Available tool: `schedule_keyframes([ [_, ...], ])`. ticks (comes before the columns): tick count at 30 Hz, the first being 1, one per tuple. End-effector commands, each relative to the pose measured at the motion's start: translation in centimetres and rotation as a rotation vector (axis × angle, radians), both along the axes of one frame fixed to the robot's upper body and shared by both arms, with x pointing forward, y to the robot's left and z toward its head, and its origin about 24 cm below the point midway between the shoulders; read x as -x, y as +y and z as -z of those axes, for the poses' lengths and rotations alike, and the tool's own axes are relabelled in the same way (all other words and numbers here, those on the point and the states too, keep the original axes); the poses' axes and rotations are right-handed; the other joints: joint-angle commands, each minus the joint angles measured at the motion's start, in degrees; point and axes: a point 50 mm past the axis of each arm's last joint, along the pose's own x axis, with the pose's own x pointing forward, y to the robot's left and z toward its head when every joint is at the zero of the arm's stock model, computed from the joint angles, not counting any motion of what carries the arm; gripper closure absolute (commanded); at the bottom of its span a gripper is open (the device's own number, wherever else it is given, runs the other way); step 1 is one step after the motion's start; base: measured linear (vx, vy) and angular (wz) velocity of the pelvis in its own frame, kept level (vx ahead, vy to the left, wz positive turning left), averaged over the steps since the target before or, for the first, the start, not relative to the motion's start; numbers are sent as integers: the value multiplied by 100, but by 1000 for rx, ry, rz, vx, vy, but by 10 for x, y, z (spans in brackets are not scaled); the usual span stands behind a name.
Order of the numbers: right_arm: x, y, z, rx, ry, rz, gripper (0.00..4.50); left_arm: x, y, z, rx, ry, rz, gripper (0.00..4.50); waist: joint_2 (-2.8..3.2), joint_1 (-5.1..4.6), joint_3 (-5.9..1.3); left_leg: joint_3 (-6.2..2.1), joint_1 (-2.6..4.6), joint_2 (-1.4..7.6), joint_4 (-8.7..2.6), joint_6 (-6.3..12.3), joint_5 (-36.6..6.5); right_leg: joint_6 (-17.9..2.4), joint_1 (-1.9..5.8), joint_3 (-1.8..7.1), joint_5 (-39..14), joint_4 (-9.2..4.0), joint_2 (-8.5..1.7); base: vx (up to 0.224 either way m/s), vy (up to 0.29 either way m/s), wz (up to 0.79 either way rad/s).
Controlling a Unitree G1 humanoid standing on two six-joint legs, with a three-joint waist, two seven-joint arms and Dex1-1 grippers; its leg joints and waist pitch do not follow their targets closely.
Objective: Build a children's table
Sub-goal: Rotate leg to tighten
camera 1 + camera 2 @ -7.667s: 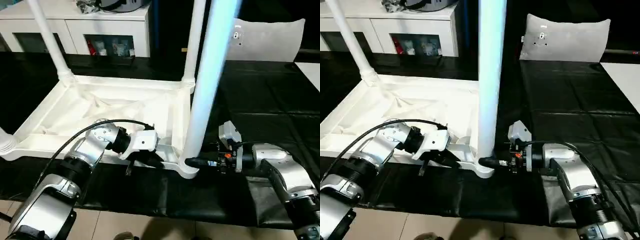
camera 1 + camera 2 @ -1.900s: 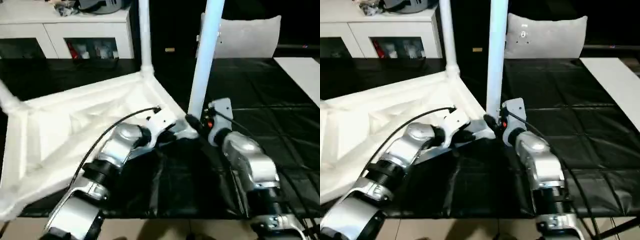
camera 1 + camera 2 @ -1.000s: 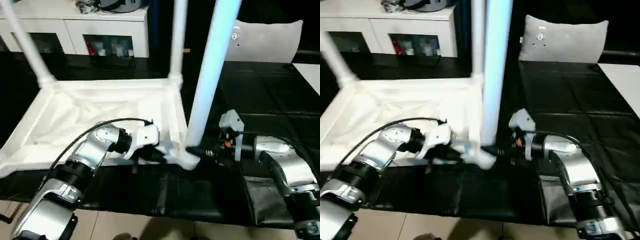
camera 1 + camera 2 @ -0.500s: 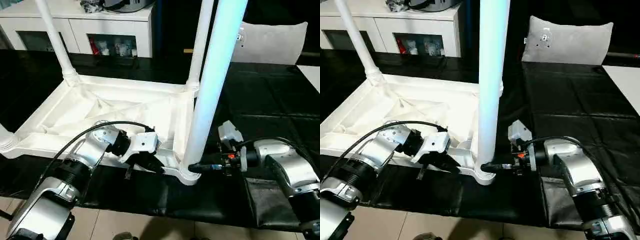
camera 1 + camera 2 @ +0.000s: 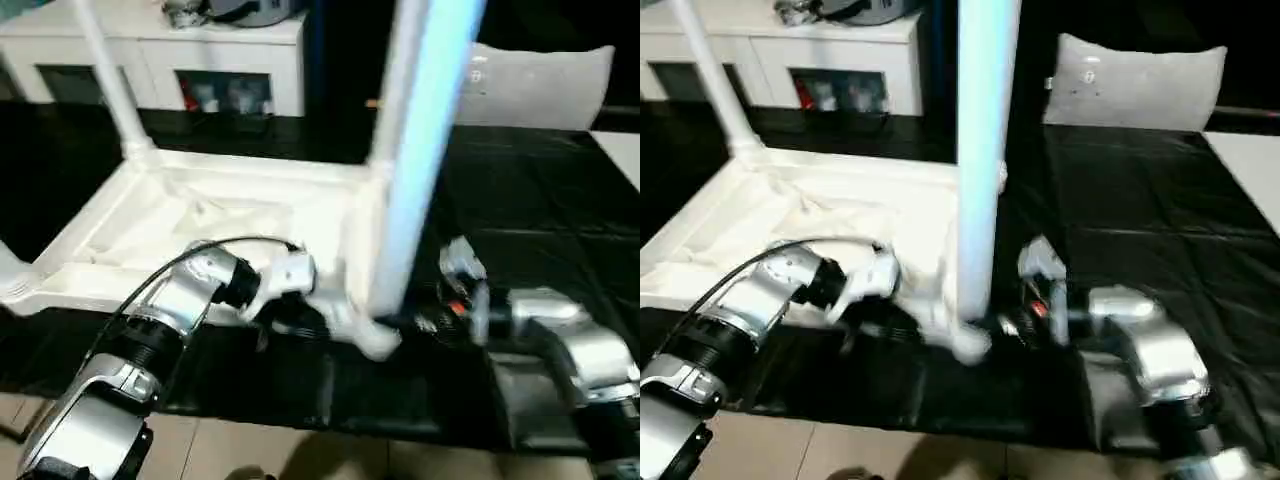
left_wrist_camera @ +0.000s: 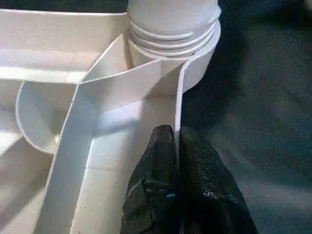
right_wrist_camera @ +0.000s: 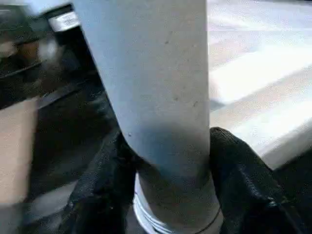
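Both forearms are built of rounded silver metal segments ringed with darker ribbed collars. The left arm [image 5: 150,340] rises from the lower left of the head view, and a thin black cable arcs over it from the forearm to a white, boxy wrist housing. Beyond that housing the left gripper [image 6: 176,139] ends in matte black fingers [image 6: 204,180] with a slightly grainy surface. The right arm [image 5: 565,345], at the lower right of the head view, carries a small white block at its wrist with a spot of red-orange beside it. The right gripper [image 7: 168,161] has thick black fingers [image 7: 243,180] with a coarse, pebbled texture.
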Motion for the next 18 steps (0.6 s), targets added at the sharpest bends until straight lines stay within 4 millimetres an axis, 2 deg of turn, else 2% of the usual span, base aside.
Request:
schedule_keyframes([
  [1, -7, 26, 0, -20, 15, 43, 254, -4, -28, -16, 99, -66, -52, 450, -98, -26, -381, -29, -8, 24, -437, 45, -1542, -395, 350, 127, -3281, -537, -213, 0, 0, 0],
  [3, -12, 30, 1, -13, 17, 107, 254, -6, -33, -17, 102, -73, -98, 450, -108, -159, -391, -35, -25, 1, -419, 106, -1529, -331, 347, 123, -3267, -560, -203, 0, 0, 0],
  [4, -13, 30, 1, -11, 17, 121, 254, -7, -34, -17, 102, -75, -107, 450, -107, -188, -398, -33, -32, -5, -412, 136, -1500, -358, 344, 125, -3214, -559, -201, 0, 0, 0],
  [6, -25, 36, 1, 16, 12, 270, 255, -14, -42, -19, 104, -105, -212, 450, -113, -261, -410, -18, -20, -11, -383, 184, -1458, -431, 315, 124, -3127, -558, -188, 0, 0, 0],
  [7, -25, 36, 1, 16, 12, 270, 255, -14, -42, -19, 104, -105, -212, 450, -114, -275, -409, -19, -16, -17, -385, 204, -1439, -457, 313, 122, -3112, -563, -191, 0, 0, 0],
  [9, -35, 40, -1, 29, -7, 382, 255, -20, -50, -22, 104, -147, -312, 450, -87, -286, -418, -10, -31, 0, -388, 298, -1294, -558, 315, 148, -2824, -530, -182, 0, 0, 0],
  [11, -40, 43, -3, 24, -41, 426, 199, -23, -57, -26, 114, -175, -360, 450, -98, -307, -449, -11, -29, 15, -379, 277, -1208, -636, 321, 154, -2628, -490, -192, 0, 0, 0],
  [12, -42, 44, -6, -4, -60, 435, 199, -23, -60, -28, 123, -180, -364, 450, -111, -274, -471, 2, -23, 16, -369, 340, -1046, -753, 332, 183, -2274, -456, -193, 0, 0, 0],
  [13, -42, 44, -6, -4, -60, 435, 184, -23, -60, -28, 123, -180, -364, 450, -107, -278, -468, -1, -48, 20, -375, 384, -970, -827, 343, 195, -2079, -421, -186, 0, 0, 0],
  [15, -42, 43, -10, -26, -75, 441, 177, -22, -61, -29, 124, -185, -357, 450, -100, -268, -496, 5, -69, 32, -353, 556, -633, -1093, 378, 222, -1319, -318, -175, 25, 1, 1],
  [16, -42, 43, -10, -26, -75, 440, 151, -22, -61, -29, 125, -185, -356, 450, -100, -259, -511, 10, -68, 30, -335, 649, -460, -1214, 391, 231, -1018, -275, -182, 51, 2, 2],
  [17, -40, 41, -11, -31, -78, 430, 151, -21, -60, -29, 130, -186, -341, 450, -100, -259, -511, 10, -68, 30, -335, 649, -460, -1214, 391, 231, -1018, -275, -182, 0, 0, 0],
  [18, -38, 36, -11, -28, -81, 419, 142, -20, -58, -28, 130, -188, -325, 450, -97, -237, -528, 14, -72, 27, -315, 791, -237, -1348, 406, 238, -651, -222, -181, 0, 0, 0],
])
